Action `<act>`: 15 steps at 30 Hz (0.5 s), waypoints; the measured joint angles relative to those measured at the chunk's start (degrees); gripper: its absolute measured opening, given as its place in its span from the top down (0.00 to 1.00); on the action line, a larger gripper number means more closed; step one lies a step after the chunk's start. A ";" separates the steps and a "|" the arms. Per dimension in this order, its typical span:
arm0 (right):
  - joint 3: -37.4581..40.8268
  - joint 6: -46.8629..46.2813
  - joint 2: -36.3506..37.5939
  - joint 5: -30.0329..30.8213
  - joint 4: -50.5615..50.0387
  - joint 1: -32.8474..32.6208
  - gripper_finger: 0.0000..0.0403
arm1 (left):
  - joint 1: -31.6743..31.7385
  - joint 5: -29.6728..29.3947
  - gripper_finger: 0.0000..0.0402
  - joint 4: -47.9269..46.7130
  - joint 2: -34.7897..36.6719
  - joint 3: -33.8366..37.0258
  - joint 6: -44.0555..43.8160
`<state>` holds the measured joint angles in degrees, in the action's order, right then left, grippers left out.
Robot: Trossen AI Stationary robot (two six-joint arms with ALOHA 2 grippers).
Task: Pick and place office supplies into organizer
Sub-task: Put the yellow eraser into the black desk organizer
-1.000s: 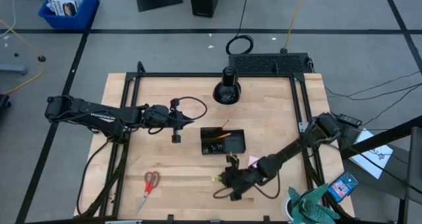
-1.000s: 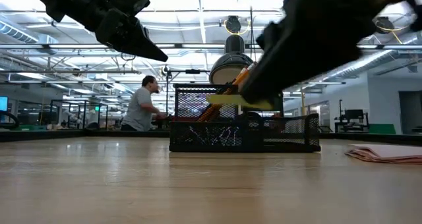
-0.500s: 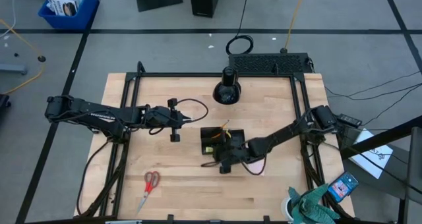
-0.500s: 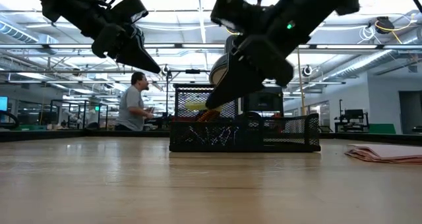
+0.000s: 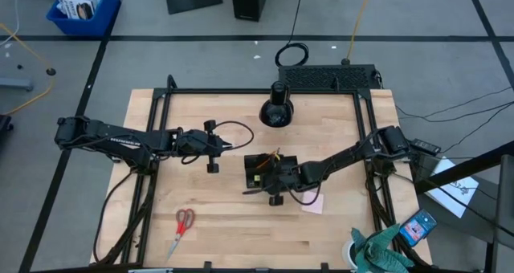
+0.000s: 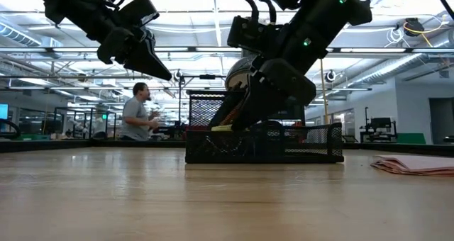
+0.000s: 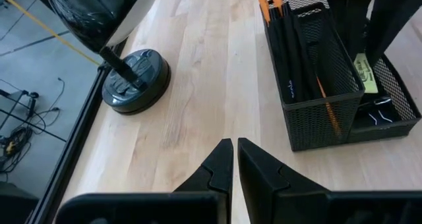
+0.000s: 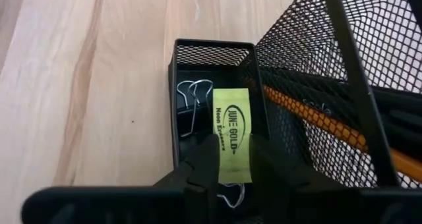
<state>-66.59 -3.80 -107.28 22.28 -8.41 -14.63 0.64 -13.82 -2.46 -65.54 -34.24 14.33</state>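
Note:
The black mesh organizer [image 5: 277, 170] stands mid-table, with orange pencils [image 7: 270, 1] and dark pens [image 7: 297, 59] in its tall compartment and binder clips [image 8: 190, 95] in a low end compartment. My right gripper [image 5: 257, 182] [image 8: 232, 159] is down at that low compartment [image 8: 214, 49], shut on the small yellow-green piece [image 8: 231, 125]. My left gripper [image 5: 214, 154] [image 7: 232, 159] hovers shut above the table, left of the organizer. The red-handled scissors [image 5: 182, 224] lie flat near the near-left edge. The pink sticky-note pad [image 5: 314, 201] lies near the organizer's near side. My right gripper pinches the yellow-green piece by its two long sides near one end [image 8: 232, 168], between the two fingers [image 8: 203, 159]. The fingers slant down from the table's right side. The piece's free end [image 8: 229, 99] reaches out over the clips in the low compartment.
A round black cone-shaped object [image 5: 275, 112] on a disc base [image 7: 135, 79] stands behind the organizer. A cable [image 5: 234, 130] loops from the left arm. A person [image 6: 135, 120] shows in the room beyond. Bare wood [image 5: 233, 229] lies between scissors and pad.
My right gripper has carried the yellow-green piece from near the table's near edge toward the far side and left, then come down at the organizer's low end compartment. It has stayed shut on the piece. The pink pad, partly hidden under the arm before, now shows more.

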 joint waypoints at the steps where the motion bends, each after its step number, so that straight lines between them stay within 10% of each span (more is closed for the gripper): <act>1: 0.00 -0.01 0.00 0.00 -0.02 0.00 0.83 | 0.00 0.00 0.92 0.02 0.00 0.00 0.01; 15: 0.00 -2.54 0.00 0.10 0.09 -0.04 0.68 | 0.00 0.12 0.92 0.21 0.00 0.00 -0.97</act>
<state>-66.59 -6.34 -107.28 22.38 -8.32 -14.68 0.65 -13.71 -2.25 -65.54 -34.24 13.37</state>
